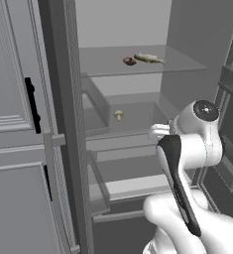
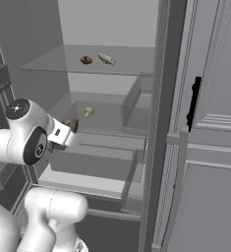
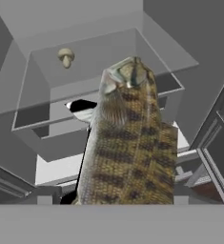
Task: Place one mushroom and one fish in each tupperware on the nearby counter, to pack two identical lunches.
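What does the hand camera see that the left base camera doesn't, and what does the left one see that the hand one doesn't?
Hand view, not the left base view: a big striped fish very close up, apparently held at the hand.
Left base view, not the hand view: the top shelf with a brown mushroom and a second fish, the black door handle and the white arm.
Both: the pale mushroom on the glass shelf above the clear drawer.

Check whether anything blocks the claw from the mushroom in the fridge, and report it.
Yes: the claw is shut on a fish, so it is not free. The mushroom lies on the open glass shelf above a clear bin. Above the shelf, nothing visible intervenes.
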Available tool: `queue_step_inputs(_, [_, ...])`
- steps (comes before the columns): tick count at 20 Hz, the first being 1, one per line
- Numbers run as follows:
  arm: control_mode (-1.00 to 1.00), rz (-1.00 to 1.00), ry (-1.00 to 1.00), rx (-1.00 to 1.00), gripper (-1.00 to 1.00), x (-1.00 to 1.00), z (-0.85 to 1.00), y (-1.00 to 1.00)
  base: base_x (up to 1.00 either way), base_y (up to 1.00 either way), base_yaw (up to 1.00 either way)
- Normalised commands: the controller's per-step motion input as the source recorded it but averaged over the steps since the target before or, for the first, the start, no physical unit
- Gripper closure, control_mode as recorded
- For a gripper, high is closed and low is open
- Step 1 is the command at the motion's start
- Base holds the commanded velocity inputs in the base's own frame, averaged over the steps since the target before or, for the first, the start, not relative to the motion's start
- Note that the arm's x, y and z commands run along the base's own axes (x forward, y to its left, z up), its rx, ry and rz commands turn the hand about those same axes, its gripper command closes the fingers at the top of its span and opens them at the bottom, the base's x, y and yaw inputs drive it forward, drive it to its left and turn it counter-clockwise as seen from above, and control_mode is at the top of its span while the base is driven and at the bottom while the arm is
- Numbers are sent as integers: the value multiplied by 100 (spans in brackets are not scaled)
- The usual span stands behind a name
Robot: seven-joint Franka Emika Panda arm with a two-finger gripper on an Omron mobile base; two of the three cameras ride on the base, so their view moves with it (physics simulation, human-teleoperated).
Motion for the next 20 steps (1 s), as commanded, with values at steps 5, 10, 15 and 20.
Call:
queue_step_inputs(5, [100,0,-1,0,100,-40,4,0,-60,0,0])
queue_step_inputs(10, [100,0,0,0,100,0,0,0,-100,0,4])
queue_step_inputs(15, [100,0,0,0,100,0,0,0,-98,0,10])
queue_step_inputs(20, [100,0,0,0,100,0,0,0,-35,40,33])
